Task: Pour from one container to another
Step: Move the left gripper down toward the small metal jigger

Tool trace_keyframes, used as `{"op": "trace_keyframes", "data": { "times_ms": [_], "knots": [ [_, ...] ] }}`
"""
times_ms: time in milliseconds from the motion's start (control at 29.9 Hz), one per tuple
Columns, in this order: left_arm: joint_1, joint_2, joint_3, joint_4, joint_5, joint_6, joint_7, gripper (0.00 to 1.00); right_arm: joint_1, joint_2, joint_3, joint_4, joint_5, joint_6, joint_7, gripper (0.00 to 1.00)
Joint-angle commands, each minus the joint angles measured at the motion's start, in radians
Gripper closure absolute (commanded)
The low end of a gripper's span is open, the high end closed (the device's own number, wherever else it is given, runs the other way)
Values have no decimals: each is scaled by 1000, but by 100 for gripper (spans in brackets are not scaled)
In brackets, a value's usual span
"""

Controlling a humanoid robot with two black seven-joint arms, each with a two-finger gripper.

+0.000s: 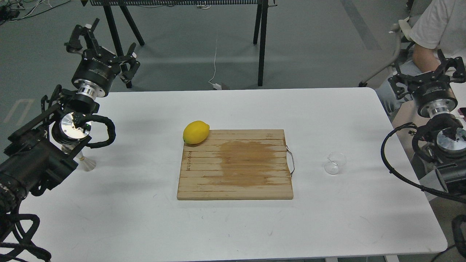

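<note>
Head view: cutting board edge bears burned-in lettering, too small to read

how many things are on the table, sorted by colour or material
yellow: 1, the lemon
wood: 1, the cutting board
clear glass: 1, the glass cup
steel: 1, the jigger, partly hidden behind the left arm
total: 4, all on the white table
</note>
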Motion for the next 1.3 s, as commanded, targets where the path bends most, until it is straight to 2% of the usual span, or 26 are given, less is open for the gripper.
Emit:
{"op": "trace_keyframes", "data": {
  "times_ms": [0, 234, 301, 368, 568, 735, 903, 1036, 1137, 1203, 1270],
  "knots": [
    [8, -10, -6, 5, 2, -4, 0, 0, -1, -2, 2, 0, 0, 0, 2, 0],
    [10, -3, -9, 2, 2, -20, -1, 0, -9, -6, 2, 0, 0, 0, 2, 0],
    [10, 10, -7, -28, 3, -46, 3, 0, -11, -11, 2, 0, 0, 0, 2, 0],
    [11, 61, -4, -88, 8, -78, 2, 0, -12, -12, 2, -3, 0, 0, 2, 0],
    [25, 252, 10, -301, 147, -66, 2, 1, -17, -14, 2, -5, 0, 0, 3, 0],
    [27, 371, 10, -461, 399, 45, 0, 4, -21, -14, 2, -5, 0, 0, 5, 0],
    [27, 447, 11, -625, 630, 226, 0, 5, -37, -14, 2, -5, 0, 0, 5, 0],
    [53, 536, 22, -737, 773, 285, 0, 5, -37, -18, 2, -6, 0, 0, 3, 0],
    [86, 585, 23, -768, 883, 341, 0, 5, -38, -25, 2, -6, 0, 0, 3, 0],
    [123, 621, 22, -771, 962, 376, -13, 5, -44, -25, 2, -6, 0, 0, 3, 0],
    [165, 656, 20, -780, 1025, 437, -58, 5, -51, -25, 2, -6, 0, 0, 3, 0]
  ]
}}
